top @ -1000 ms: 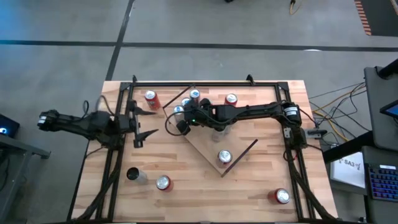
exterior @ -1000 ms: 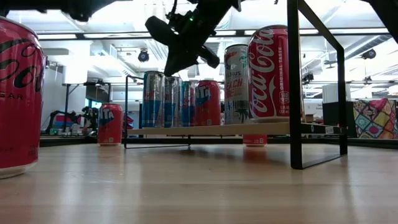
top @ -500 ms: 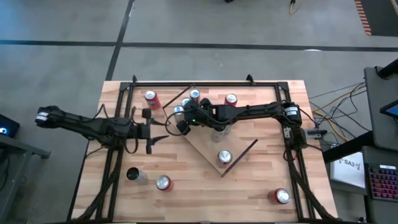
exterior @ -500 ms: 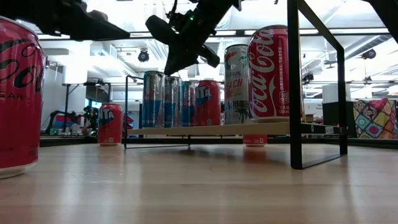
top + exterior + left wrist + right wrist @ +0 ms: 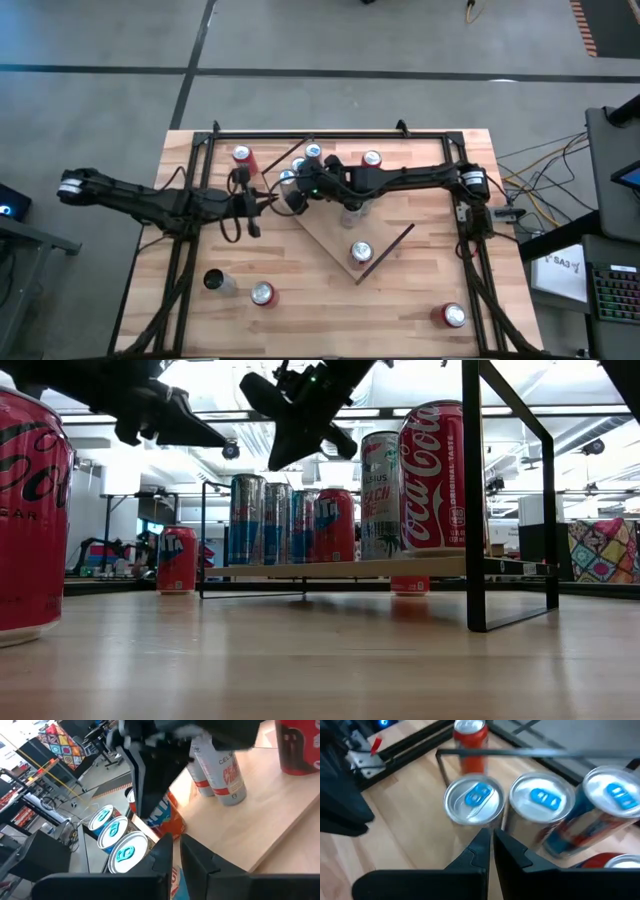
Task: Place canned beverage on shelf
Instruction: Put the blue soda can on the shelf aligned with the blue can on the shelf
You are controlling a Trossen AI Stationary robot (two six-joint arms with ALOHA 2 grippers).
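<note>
Reaching: left hand (image 5: 268, 200) stretched out over the bench (image 5: 420, 290), tip just left of the shelf's far-left corner
Left hand state: fingers (image 5: 200, 865) pressed together, nothing between them
Right hand: right hand (image 5: 292, 197) extended from the right side across the shelf, above its far-left corner and close to the left hand
Right hand state: fingers (image 5: 475, 852) pressed together, pinching nothing
Shelf: shelf (image 5: 340, 232), a light-wood board set at an angle in the middle of the bench, raised a little off it in the low view
Cans on shelf: blue-topped cans (image 5: 540, 800) clustered at the far-left corner, a red can (image 5: 333, 525) beside them, a tall white can (image 5: 380, 495) and a red cola can (image 5: 360, 252) on the near part
Cans off shelf: red can (image 5: 242, 157) at the far left of the bench, can (image 5: 372, 159) at the far middle, dark can (image 5: 214, 280) and silver-topped red can (image 5: 262, 293) near left, red can (image 5: 452, 316) near right
Frame: black frame (image 5: 330, 134) around the bench edges
</note>
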